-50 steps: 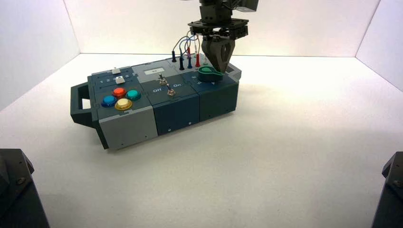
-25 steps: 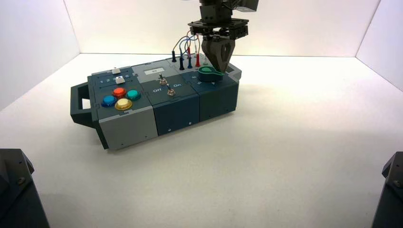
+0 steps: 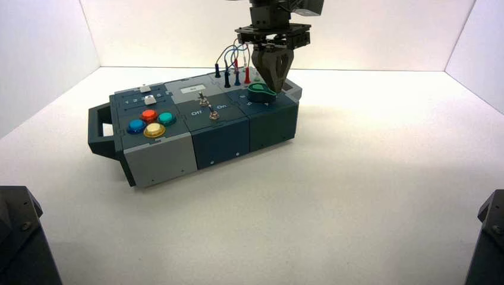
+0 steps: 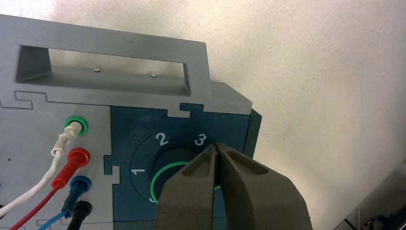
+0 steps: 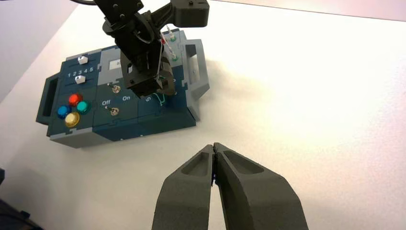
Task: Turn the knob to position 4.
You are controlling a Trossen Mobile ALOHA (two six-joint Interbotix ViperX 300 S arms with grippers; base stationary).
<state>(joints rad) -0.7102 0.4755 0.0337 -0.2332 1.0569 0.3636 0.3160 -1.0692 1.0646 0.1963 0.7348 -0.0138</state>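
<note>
Knob [image 3: 261,92]: small round dark dial with bright green teardrop pointer cap, on dark blue right-end panel of box, pointer tip aimed right, numerals 1–3 printed around it.

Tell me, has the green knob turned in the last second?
Yes. In the high view the knob's green pointer tip has swung slightly toward the box's front edge, nearer the printed numbers, judged against the fixed red plug. The left gripper stands on it.
</note>
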